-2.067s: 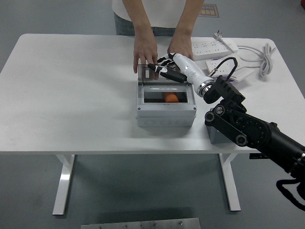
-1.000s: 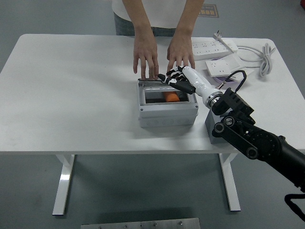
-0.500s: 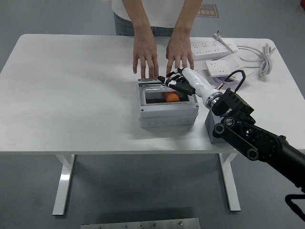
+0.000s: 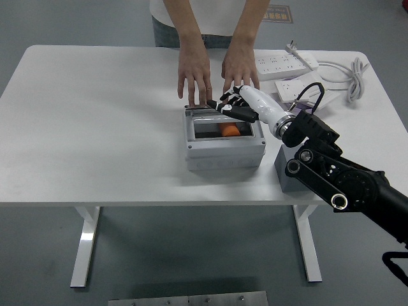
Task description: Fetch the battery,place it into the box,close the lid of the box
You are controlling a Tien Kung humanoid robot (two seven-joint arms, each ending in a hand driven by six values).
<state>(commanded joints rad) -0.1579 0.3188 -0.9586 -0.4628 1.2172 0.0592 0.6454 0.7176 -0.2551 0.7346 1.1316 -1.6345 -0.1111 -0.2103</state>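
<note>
I have my right hand [image 4: 234, 106] on what looks like the lid [image 4: 207, 111] at the box's [image 4: 224, 145] far edge, fingers spread to fold it over the orange battery [image 4: 229, 131] inside, while a person's hands [image 4: 194, 80] steady the box.

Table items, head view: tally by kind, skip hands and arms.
Grey box with clear lid: 1
Orange battery, inside that box: 1
White power strips: 2
White cable bundle: 1
Small grey block under the right arm: 1
Purple roll-like item by the power strips: 1
Total: 7
</note>
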